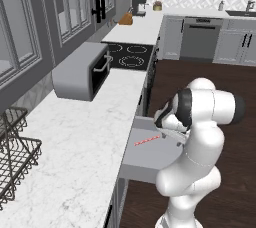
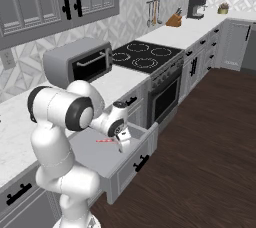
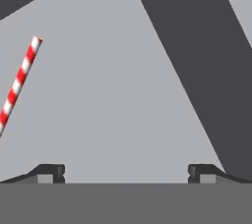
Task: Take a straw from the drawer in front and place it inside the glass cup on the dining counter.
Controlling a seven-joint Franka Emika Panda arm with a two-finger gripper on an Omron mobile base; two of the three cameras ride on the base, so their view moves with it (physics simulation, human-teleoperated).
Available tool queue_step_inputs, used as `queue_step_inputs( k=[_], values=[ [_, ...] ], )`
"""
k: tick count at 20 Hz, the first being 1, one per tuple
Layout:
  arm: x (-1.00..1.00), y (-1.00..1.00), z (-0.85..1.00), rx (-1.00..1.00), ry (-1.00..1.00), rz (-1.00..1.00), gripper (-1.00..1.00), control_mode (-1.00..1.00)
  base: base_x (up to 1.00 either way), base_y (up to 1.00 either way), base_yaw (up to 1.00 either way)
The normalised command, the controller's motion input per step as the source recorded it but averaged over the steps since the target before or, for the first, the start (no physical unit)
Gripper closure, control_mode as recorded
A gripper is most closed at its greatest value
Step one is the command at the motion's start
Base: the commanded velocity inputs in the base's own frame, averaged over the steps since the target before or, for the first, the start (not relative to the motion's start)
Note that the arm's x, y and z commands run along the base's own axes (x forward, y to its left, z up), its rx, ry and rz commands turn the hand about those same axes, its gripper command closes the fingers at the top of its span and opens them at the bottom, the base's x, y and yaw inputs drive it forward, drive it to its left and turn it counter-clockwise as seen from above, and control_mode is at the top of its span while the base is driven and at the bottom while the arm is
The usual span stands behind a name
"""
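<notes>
The white arm rises from the lower right of the left base view and the lower left of the right base view, folds at a dark elbow joint near mid-frame, and reaches forward and down. The gripper sits just left of centre in the right base view, pointing downward. In the hand view its fingertips stand wide apart, jaws parted, nothing between them.

The straw, striped red and white, lies slanted at the frame's left edge on the drawer floor. The fingertips stand wide apart at the bottom, nothing between them.
</notes>
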Motion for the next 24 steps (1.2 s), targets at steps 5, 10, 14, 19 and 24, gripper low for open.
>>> queue_step_inputs(
  k=[5,10,14,19,24],
  values=[
    [0.02,-0.14,-0.28,-0.15,0.0,-0.06,-1.0,-1.0,0.0,0.0,0.0],
    [0.0,-0.46,-0.07,-0.09,0.02,-0.02,-1.0,-1.0,0.0,0.0,0.0],
    [0.0,-0.83,0.0,-0.04,0.05,0.0,-1.0,-1.0,0.0,0.0,0.0],
    [-0.1,-1.0,0.01,-0.01,0.03,0.0,-1.0,-1.0,0.0,0.0,0.0],
    [-0.01,-0.35,0.47,0.02,-0.01,0.0,-1.0,-1.0,0.0,0.0,0.0]
  ],
)
